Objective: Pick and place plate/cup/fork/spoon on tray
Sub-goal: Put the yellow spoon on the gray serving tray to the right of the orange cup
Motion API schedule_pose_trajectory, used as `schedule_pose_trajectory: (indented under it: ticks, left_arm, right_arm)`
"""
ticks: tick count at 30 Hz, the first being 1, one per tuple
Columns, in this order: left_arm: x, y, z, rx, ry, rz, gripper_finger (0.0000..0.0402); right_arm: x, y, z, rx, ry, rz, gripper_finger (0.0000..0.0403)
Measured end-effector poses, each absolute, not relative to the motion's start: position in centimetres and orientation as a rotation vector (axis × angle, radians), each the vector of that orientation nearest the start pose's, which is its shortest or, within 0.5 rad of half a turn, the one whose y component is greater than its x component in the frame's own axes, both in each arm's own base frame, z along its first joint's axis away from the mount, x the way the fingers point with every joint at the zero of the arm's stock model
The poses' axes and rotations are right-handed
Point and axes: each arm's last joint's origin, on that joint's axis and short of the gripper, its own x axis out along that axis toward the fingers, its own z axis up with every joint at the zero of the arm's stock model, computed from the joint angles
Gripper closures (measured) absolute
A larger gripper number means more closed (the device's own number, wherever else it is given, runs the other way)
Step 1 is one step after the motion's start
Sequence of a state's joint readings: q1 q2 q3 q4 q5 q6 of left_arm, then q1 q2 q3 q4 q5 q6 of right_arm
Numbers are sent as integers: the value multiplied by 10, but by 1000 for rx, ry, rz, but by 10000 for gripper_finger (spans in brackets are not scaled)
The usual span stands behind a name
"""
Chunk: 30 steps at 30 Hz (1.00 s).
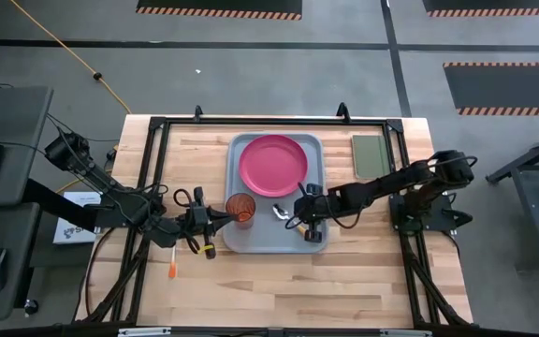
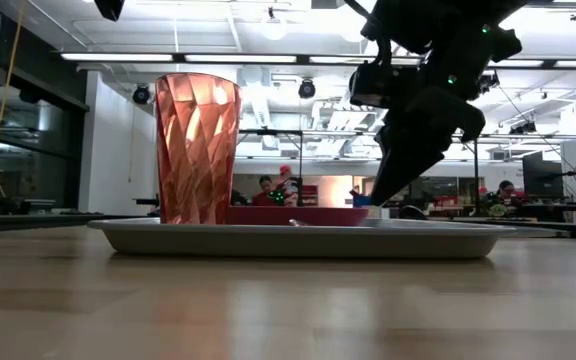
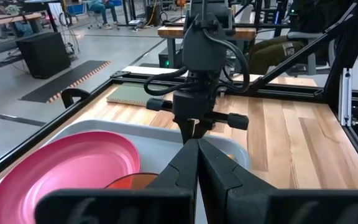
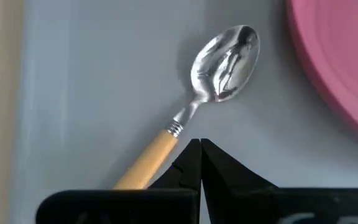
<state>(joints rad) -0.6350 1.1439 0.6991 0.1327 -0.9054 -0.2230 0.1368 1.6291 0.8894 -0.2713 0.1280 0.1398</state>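
Observation:
The grey-blue tray (image 1: 313, 150) lies in the middle of the table. The pink plate (image 1: 272, 165) lies on its far half. The orange cup (image 1: 240, 209) stands upright at its near left and shows large in the low view (image 2: 197, 148). The spoon (image 4: 219, 62) lies flat on the tray beside the plate, bowl up. My right gripper (image 4: 199, 146) is shut, pointing down right beside the spoon's light wood handle (image 4: 148, 160). My left gripper (image 3: 197, 144) is shut and empty, just left of the cup and above it. The fork (image 1: 173, 265) lies on the table, left of the tray's near left corner. My right gripper's shut fingertips stand next to the spoon's handle (image 4: 166, 144), near where it joins the metal neck, coming from above. The spoon lies flat on the tray. I cannot tell whether the fingers touch it.
A dark green pad (image 1: 371, 155) lies on the table right of the tray's far end. A black frame (image 1: 157, 126) runs around the table's edges. Bare wood lies along the near side of the table. People show in the room beyond the table.

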Motion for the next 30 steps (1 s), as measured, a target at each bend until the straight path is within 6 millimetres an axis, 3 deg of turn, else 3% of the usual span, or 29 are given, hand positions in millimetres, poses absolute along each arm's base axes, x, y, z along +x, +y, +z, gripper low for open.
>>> schedule_pose_trajectory:
  ticks: [7, 16, 20, 24, 28, 30]
  left_arm:
    - [206, -124, 266, -3, 194, 290, 401]
    - [206, -124, 266, -3, 194, 288, 402]
    - [206, -124, 266, -3, 196, 286, 402]
    - [206, -124, 266, 0, 198, 286, 402]
    - [206, -124, 266, 0, 198, 286, 402]
    - [206, -124, 266, 1, 200, 286, 402]
  right_arm:
    - [309, 41, 167, 192, 962, -78, 390]
    - [307, 54, 156, 327, 1007, -178, 255]
    - [310, 60, 149, 379, 998, -220, 228]
    - [310, 68, 148, 391, 985, -200, 260]
    - [310, 80, 149, 393, 985, -127, 362]
    - [309, 84, 146, 388, 1004, -106, 391]
